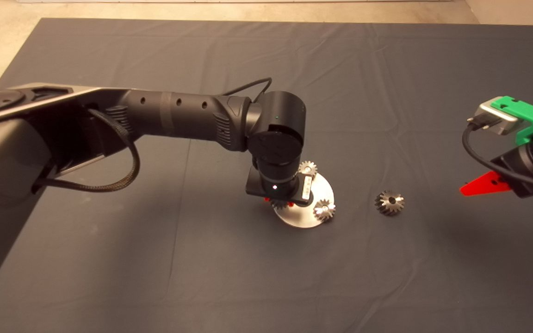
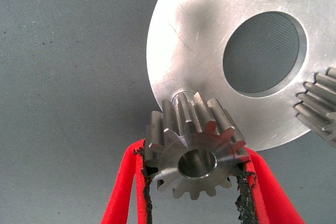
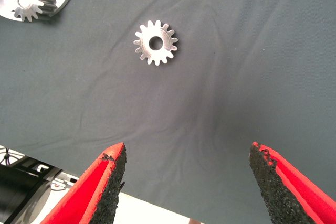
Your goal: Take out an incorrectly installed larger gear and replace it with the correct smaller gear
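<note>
A round steel plate (image 1: 304, 218) (image 2: 199, 35) lies mid-mat, and my left arm reaches over it. My left gripper (image 2: 194, 182) is shut on the smaller gear (image 2: 197, 156), holding it at the plate's rim against a short peg (image 2: 182, 96). I cannot tell whether the gear is seated. In the head view the wrist hides this gear. The larger gear (image 1: 390, 202) (image 3: 156, 42) lies loose on the mat to the right of the plate. My right gripper (image 1: 475, 188) (image 3: 189, 182) hovers open and empty near the mat's right edge, apart from the larger gear.
Two more small steel gears (image 1: 308, 167) (image 1: 324, 210) sit on the plate, around its large centre hole (image 2: 264, 52). The dark mat (image 1: 201, 277) has wrinkles. Bare floor shows beyond its far edge.
</note>
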{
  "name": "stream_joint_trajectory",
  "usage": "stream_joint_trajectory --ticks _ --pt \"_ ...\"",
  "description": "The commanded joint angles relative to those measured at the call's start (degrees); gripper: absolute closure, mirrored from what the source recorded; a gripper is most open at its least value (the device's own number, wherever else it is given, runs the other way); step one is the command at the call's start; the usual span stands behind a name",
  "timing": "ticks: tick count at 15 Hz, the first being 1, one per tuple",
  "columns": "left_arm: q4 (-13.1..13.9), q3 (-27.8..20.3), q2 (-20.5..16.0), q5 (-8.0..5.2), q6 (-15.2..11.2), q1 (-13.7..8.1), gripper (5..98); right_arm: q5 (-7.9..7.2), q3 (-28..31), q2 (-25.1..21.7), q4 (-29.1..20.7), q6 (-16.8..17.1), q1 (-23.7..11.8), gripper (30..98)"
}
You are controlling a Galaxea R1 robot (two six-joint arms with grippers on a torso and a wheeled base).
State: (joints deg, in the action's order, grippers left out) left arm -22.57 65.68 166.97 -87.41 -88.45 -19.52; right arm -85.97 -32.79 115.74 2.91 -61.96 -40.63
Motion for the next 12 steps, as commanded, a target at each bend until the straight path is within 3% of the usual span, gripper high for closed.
stream_joint_trajectory --ticks 1,12 --pt "-0.02 -1.36 0.42 -7.60 -0.76 -0.88 76.0 -0.08 0.20 0.15 -2.03 0.18 -1.12 65.7" --pt "-0.11 1.63 1.47 -7.60 -0.41 -0.79 76.0 -0.12 0.20 0.07 -2.21 0.18 -1.12 65.7"
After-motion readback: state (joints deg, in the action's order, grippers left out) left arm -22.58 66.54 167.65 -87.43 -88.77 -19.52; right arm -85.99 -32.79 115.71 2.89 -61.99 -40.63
